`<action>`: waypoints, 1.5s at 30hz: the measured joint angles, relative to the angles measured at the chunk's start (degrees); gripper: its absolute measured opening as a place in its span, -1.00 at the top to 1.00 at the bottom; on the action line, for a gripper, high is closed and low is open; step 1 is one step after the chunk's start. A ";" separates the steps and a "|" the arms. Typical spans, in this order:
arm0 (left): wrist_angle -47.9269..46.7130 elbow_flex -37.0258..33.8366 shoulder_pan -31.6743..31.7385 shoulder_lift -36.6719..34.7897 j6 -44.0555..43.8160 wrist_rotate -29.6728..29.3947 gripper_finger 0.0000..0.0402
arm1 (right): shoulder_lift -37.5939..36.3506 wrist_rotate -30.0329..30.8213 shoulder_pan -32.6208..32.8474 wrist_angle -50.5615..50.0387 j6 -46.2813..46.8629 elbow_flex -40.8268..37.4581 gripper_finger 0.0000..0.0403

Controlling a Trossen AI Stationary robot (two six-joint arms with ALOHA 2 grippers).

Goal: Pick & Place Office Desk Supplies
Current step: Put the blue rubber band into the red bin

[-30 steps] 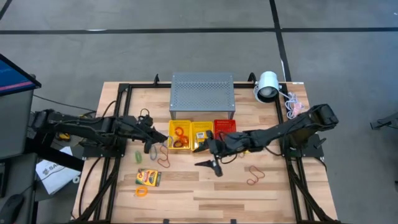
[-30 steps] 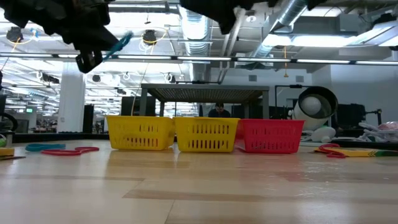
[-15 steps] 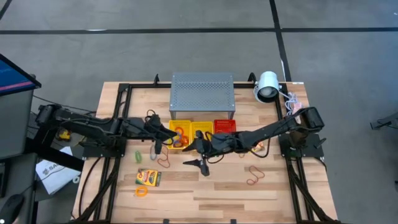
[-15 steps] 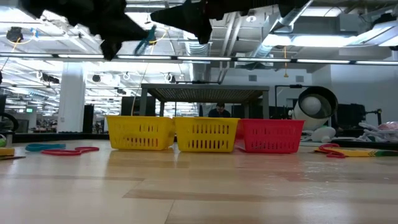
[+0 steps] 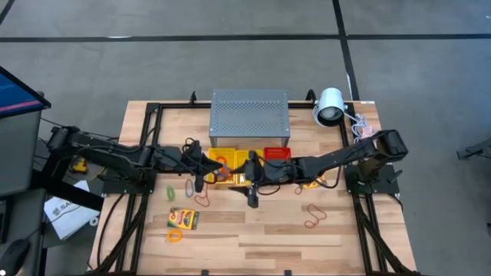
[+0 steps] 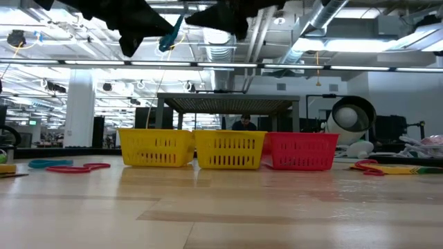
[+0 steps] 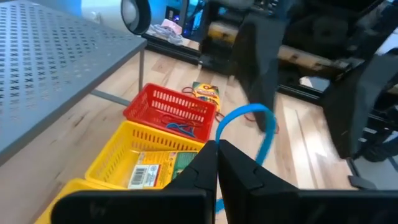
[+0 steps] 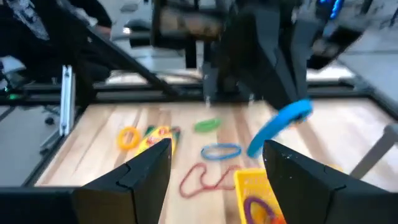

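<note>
My left gripper [image 7: 217,147] hovers over the left yellow basket [image 5: 220,165], shut on a blue band loop [image 7: 250,118], also seen high in the low view [image 6: 170,34]. My right gripper [image 8: 217,155] is open and hangs in the air just near of the middle yellow basket [image 5: 247,162], facing the left one. A yellow-and-green card box [image 7: 155,172] lies in the middle basket. Band loops lie in the red basket [image 7: 171,111]. On the table lie another card box [image 5: 182,218], an orange loop [image 5: 175,236], a green loop [image 5: 170,192], a blue loop [image 8: 221,150] and red bands [image 5: 203,198]. My left gripper pinches the blue band loop between its two fingertips at one end of the loop [image 7: 221,129]. The rest of the loop arches out past the fingertips. It is lifted clear, in the air above the baskets.
A big grey perforated shelf [image 5: 249,116] stands just behind the three baskets. A white lamp [image 5: 330,106] sits at the far right corner. A red band [image 5: 313,218] lies on the right half. The near part of the table [image 5: 253,245] is bare wood.
My left gripper has carried the blue band loop toward the table's right, from beside the baskets to over the left yellow basket, staying shut on it. My right gripper has moved toward the table's left and far edge, closer to the baskets.
</note>
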 joint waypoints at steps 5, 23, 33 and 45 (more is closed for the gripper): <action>1.05 0.00 0.00 0.00 -0.02 -0.93 1.00 | 0.27 2.10 -0.45 0.12 -0.27 -0.01 -0.21; 3.57 0.01 0.02 -0.04 0.39 -0.91 1.00 | 0.94 2.28 -2.80 4.48 -0.40 -0.03 -0.21; 4.59 0.01 0.02 -0.04 0.40 -0.83 1.00 | 0.93 2.25 -2.79 4.69 -0.19 -0.03 -0.09; 5.15 0.01 0.02 -0.04 1.03 -0.45 1.00 | 0.94 1.80 -3.53 5.74 0.05 -0.03 0.69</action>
